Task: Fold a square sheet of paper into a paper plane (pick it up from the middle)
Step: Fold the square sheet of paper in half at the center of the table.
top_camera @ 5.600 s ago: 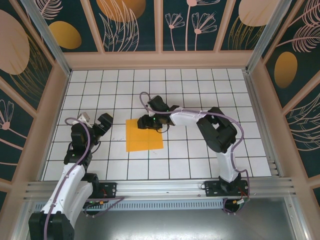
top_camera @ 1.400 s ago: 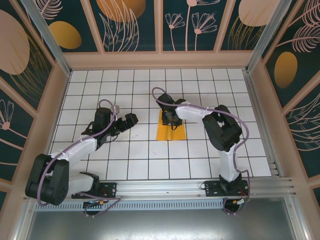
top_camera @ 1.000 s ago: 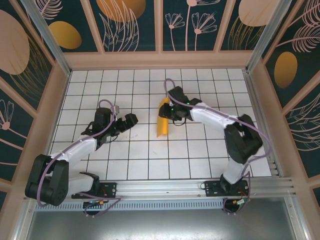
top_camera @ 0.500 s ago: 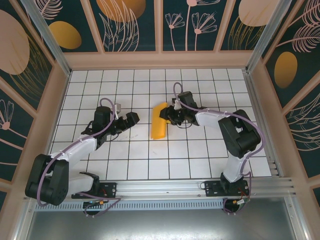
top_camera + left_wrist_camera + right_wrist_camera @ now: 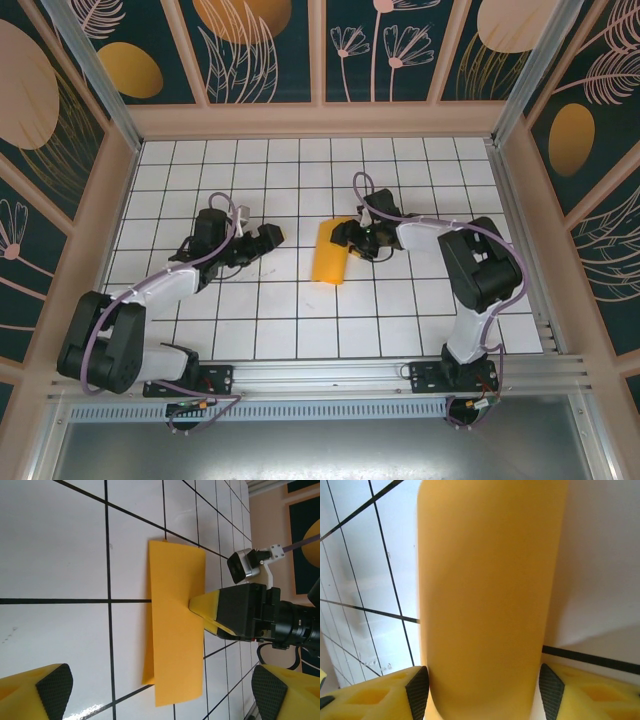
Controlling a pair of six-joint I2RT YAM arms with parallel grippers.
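**Left gripper** [image 5: 268, 239]: jaws wide apart, nothing between them. In its wrist view the two pads [image 5: 52, 687] sit at the lower corners, with the folded sheet ahead of them.

**Next out:** the square sheet of paper [image 5: 175, 625], folded in half into a long rectangle and bowed up off the table, its fold not pressed flat. From above, the left gripper is on the sheet's left side, near it but apart, with no contact. The sheet's long axis runs roughly away from the arm bases with a slight tilt. Each gripper therefore faces a long edge, not a short end. Along the edge facing the left gripper, the two layers look slightly offset.

**Beyond the sheet:** the right gripper [image 5: 352, 238] is at the sheet's right long edge, toward its far half. One yellow finger [image 5: 205, 607] reaches over that edge. In the right wrist view the fingers stand apart and the sheet spans the gap from pad to pad. I cannot tell whether they pinch the sheet or merely straddle it.

**Judgement:**
- The right arm is the nearer one. I expect any pressing of the crease or any next fold to start from the sheet's right edge.
- To help, the left gripper has to cross rightward to the left long edge and meet it broadside.
- The thin sheet may skid on the table if it is pushed from one side alone.
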